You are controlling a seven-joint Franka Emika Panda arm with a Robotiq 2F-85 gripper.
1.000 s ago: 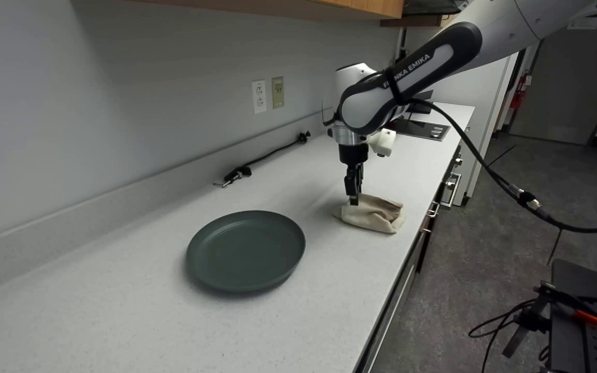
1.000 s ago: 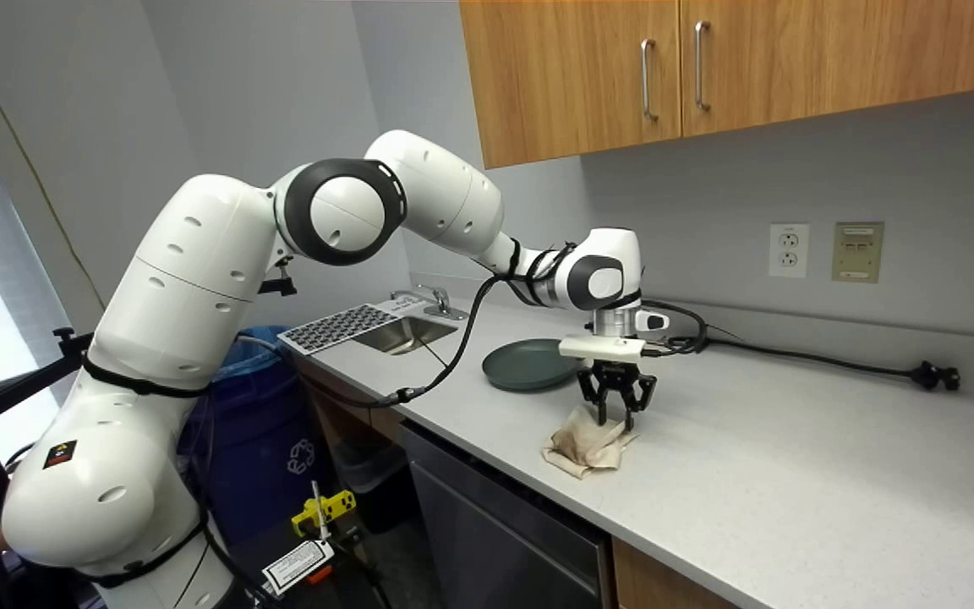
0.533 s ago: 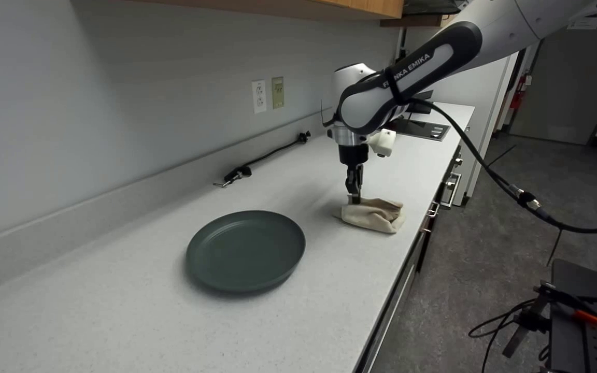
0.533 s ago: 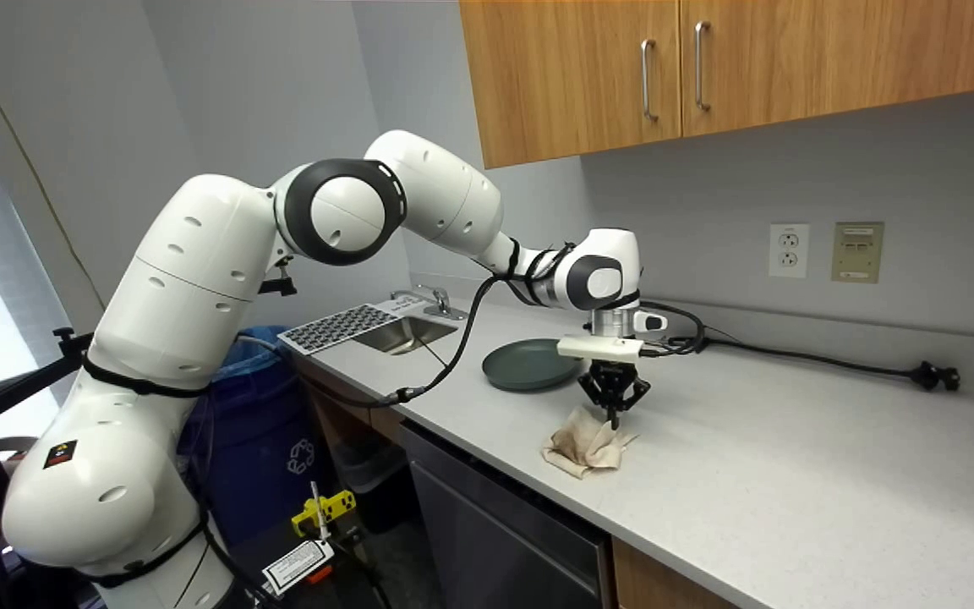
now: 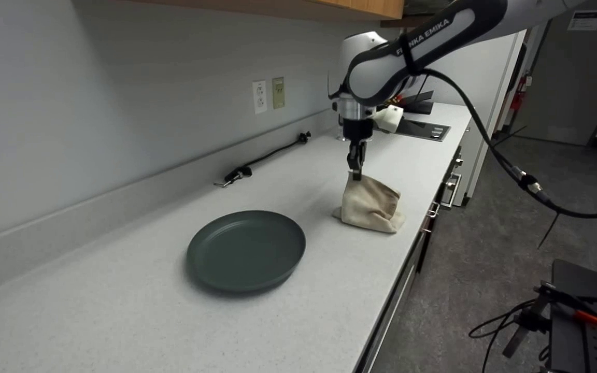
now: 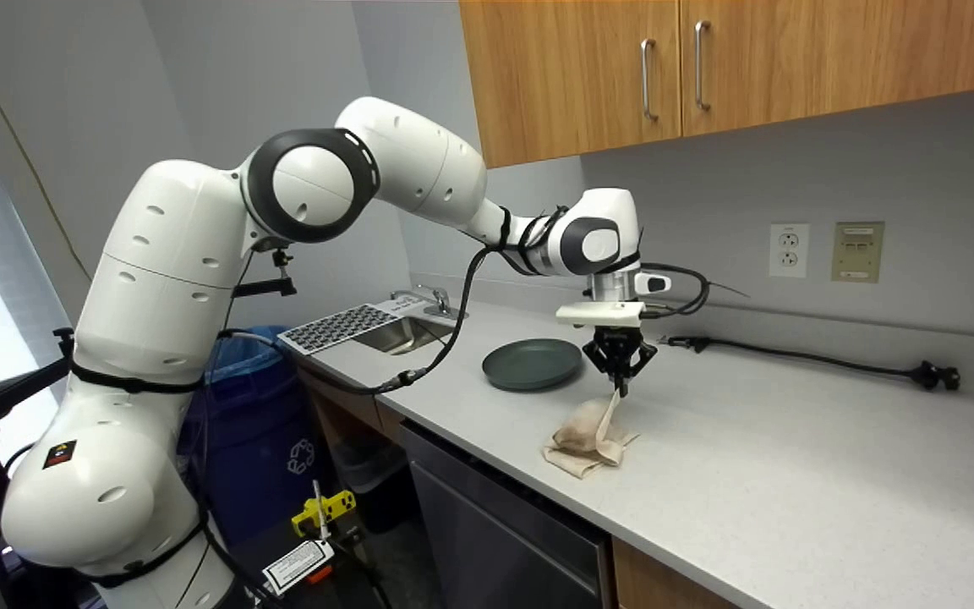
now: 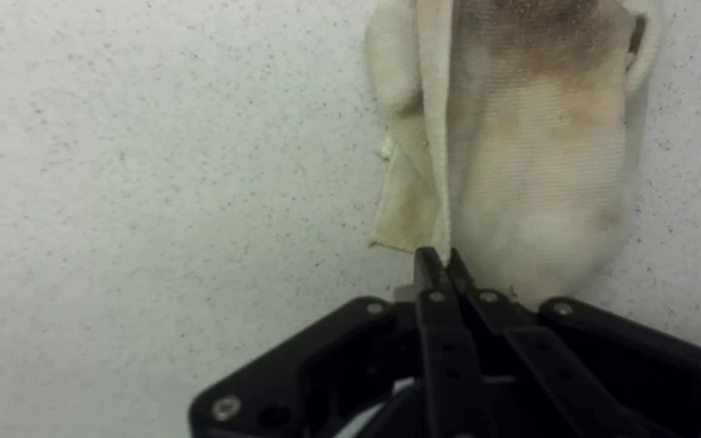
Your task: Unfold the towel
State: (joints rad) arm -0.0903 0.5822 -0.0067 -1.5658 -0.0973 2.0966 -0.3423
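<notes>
The speckled white table (image 5: 138, 311) runs right along a grey wall (image 5: 164, 88), with wood cabinets (image 6: 571, 85) hanging above it and a metal sink (image 6: 382, 337) sunk into it. Dark mottled floor (image 5: 474, 264) beside the table, plus a greyish door (image 5: 568, 85) way past its end, kinda dim back there.

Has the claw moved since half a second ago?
Yes. In an exterior view the claw has risen toward the level of the white wall outlet, pulling up part of the towel.
</notes>
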